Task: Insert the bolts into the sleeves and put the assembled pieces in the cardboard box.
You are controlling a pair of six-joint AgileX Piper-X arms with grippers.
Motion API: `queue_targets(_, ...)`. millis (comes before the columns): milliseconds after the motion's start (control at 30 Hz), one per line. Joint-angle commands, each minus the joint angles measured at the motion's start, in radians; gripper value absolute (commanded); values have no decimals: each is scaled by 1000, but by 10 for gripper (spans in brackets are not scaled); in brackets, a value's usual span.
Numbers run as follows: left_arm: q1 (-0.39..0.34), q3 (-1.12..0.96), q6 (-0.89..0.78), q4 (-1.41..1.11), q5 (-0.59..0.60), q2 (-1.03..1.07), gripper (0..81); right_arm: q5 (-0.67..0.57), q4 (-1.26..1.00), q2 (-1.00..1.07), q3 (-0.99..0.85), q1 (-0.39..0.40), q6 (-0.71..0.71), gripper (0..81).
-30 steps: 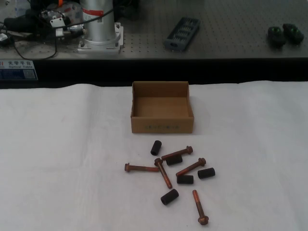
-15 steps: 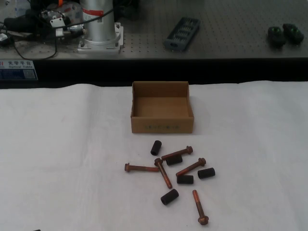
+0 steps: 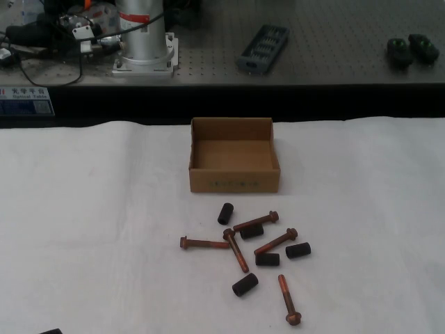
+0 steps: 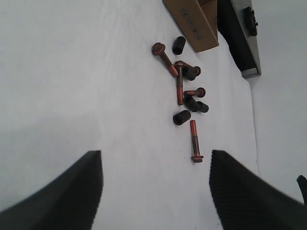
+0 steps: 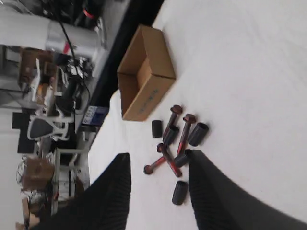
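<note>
Cardboard box (image 3: pixel 235 182) behind bolts (image 3: pixel 204 243) and sleeves (image 3: pixel 245 284), mixed in one cluster; all on cloth (image 3: pixel 90 223).

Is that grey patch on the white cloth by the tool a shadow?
Yes: in the left wrist view a soft grey shadow lies on the white cloth near the left tool. In the high view the cloth is evenly lit and the bolts cast hardly any shadow. In the right wrist view the cardboard box looks darker inside than outside.
</note>
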Motion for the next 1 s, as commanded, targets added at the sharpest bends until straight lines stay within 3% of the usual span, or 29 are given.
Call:
queue_targets(0,2,-11,-4,-12,6,-2,474,31,-10,96,-52,73,-15,310)
queue_targets(233,2,-11,-4,-12,6,-2,474,233,-32,485,-239,363,23,258)
queue_targets(367,2,-11,-21,-12,6,-2,473,327,-33,663,-356,458,91,258)
queue_targets(633,2,-11,-35,-12,9,-2,473,347,-31,967,-559,512,280,258)
queue_targets(967,2,-11,-58,-12,9,-2,473,336,49,1055,-674,515,286,258)
